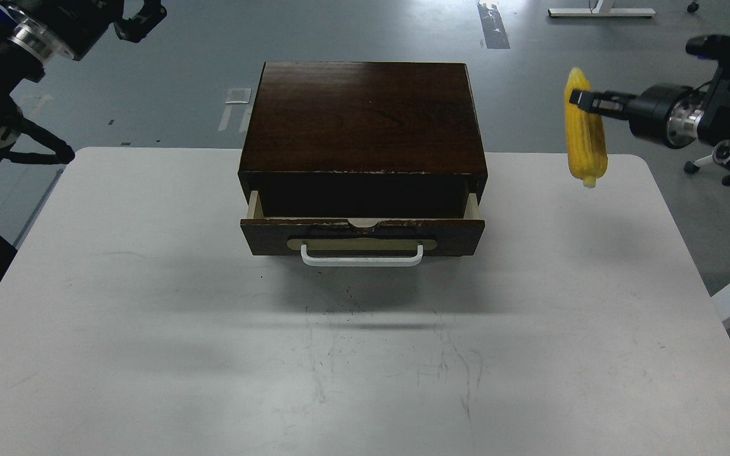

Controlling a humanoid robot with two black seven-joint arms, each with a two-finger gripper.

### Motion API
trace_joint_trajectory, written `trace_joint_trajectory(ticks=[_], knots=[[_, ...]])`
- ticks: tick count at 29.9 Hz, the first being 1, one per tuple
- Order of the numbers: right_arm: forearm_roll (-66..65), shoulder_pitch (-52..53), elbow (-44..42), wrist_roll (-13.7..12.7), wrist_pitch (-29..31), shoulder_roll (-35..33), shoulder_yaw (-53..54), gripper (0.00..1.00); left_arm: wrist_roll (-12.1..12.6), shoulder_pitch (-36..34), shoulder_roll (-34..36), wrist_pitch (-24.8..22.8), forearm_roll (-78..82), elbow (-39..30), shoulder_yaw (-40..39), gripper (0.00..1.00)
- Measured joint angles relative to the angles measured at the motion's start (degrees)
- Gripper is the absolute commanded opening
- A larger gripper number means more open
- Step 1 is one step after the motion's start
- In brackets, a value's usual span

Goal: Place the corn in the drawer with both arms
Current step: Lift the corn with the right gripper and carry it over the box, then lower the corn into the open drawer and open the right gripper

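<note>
The yellow corn (585, 136) hangs upright in the air at the right, level with the box top and well above the table. My right gripper (579, 100) is shut on its upper part. The dark wooden box (365, 117) stands at the table's back middle. Its drawer (363, 235) is pulled out a little, with a white handle (362, 256) on the front; the inside is dark. My left gripper (143, 16) is raised at the top left, far from the box, its claw fingers spread.
The white table (149, 316) has rounded corners and edges left and right. Grey floor lies beyond. A white chair base (720, 158) stands off the right edge behind my right arm.
</note>
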Motion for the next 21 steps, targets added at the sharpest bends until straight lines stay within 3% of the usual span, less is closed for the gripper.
trace_joint_trajectory(ticks=[4,8,12,21], knots=[[-4.3,8.0,5.8,0.0,0.2,0.1,-0.3,0.00,-0.3,0.0,0.1,0.0,-0.3,-0.2,-0.2,0.98],[-7.9,13.2,13.4,0.0,0.8,1.0,-0.2,0.00,-2.7,0.0,0.4,0.0,-0.7,0.0,-0.7,0.98],[-10.2,18.1,21.2,0.1,5.7,4.6,-0.9,0.00,-3.6,0.1,0.7,0.0,-0.5,0.1,-0.7,0.98],[-25.1,23.6,25.1,2.4,9.8,14.1,-3.7,0.00,-3.7,0.8,1.2,0.0,-0.9,0.4,-0.8,0.98]])
